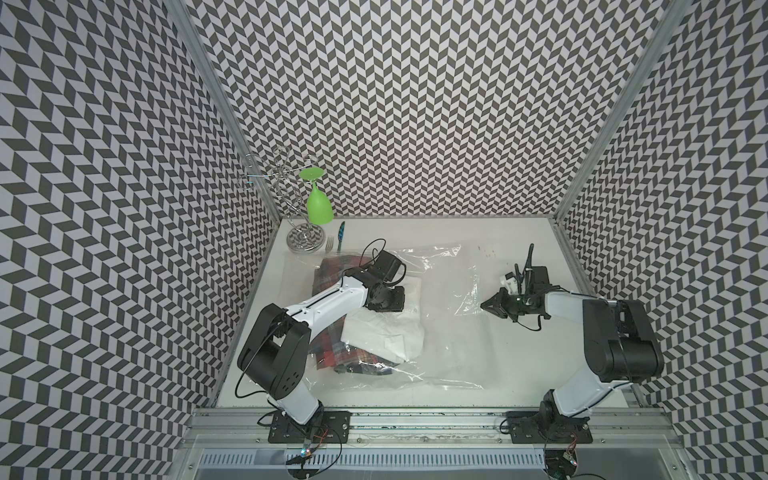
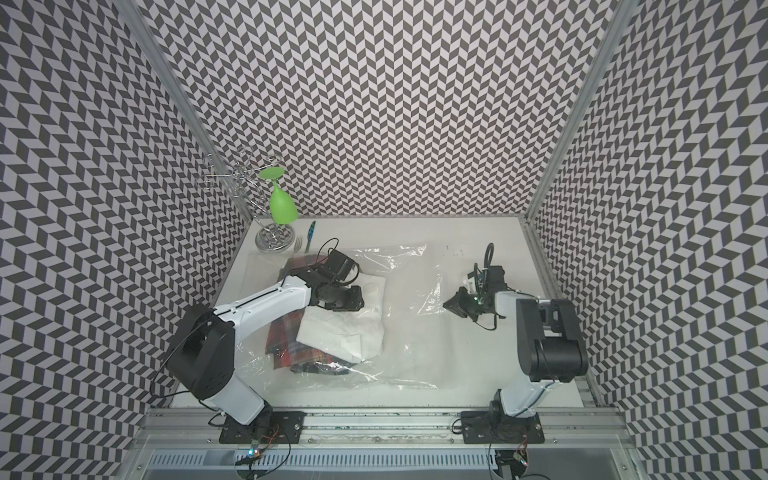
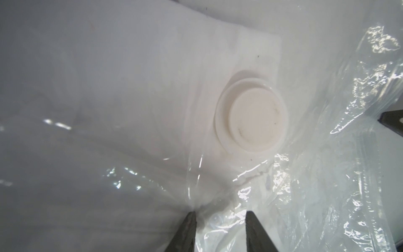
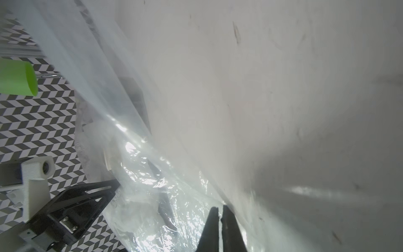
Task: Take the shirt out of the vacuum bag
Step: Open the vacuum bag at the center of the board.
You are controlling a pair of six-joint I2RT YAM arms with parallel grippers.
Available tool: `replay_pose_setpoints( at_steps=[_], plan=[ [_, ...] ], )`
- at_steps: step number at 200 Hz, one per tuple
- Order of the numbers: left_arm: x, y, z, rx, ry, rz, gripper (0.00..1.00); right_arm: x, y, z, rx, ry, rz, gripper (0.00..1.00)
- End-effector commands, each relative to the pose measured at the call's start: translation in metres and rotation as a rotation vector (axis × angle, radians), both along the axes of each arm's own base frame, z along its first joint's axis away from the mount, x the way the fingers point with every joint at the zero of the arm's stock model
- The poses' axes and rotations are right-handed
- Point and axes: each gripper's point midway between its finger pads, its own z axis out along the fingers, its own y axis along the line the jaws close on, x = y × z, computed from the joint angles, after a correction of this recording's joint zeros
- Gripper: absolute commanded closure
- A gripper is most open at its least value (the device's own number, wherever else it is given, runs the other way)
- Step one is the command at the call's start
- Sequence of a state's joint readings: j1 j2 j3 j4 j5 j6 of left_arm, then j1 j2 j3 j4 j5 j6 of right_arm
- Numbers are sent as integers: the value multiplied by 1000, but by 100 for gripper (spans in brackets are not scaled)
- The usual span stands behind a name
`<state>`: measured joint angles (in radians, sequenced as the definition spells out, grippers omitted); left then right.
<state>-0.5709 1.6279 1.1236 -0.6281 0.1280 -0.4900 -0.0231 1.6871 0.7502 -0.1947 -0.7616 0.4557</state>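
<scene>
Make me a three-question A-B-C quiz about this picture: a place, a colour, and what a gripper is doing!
1. Where is the green glass? A hanging on the rack; B in a sink; C on a shelf.
2. The bag's cap is: A red; B black; C white.
3. The right gripper is: A wide open; B shut on the bag; C holding a ball.
Answers: 1 A, it hangs upside down there. 2 C, white in the left wrist view. 3 B, its jaws pinch the bag's edge.

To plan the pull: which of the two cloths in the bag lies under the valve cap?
The white cloth: the valve cap sits over it, while the red plaid cloth lies aside.
</scene>
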Motion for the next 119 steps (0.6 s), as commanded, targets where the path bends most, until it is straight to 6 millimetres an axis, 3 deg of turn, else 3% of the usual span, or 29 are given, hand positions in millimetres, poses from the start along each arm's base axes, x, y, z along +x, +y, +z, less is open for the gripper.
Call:
replay_pose_setpoints(
  at_steps=[1, 75, 119],
  plan=[
    [-8, 8, -5, 0, 13, -8, 59, 11, -4, -1, -9, -38, -21, 93],
    [-14, 12, 0, -51, -18, -16, 58, 20, -7, -15, -21, -18, -54, 95],
    [-15, 7, 5, -84, -36, -39, 58, 28, 6, -7, 20, -64, -21, 95]
  ],
)
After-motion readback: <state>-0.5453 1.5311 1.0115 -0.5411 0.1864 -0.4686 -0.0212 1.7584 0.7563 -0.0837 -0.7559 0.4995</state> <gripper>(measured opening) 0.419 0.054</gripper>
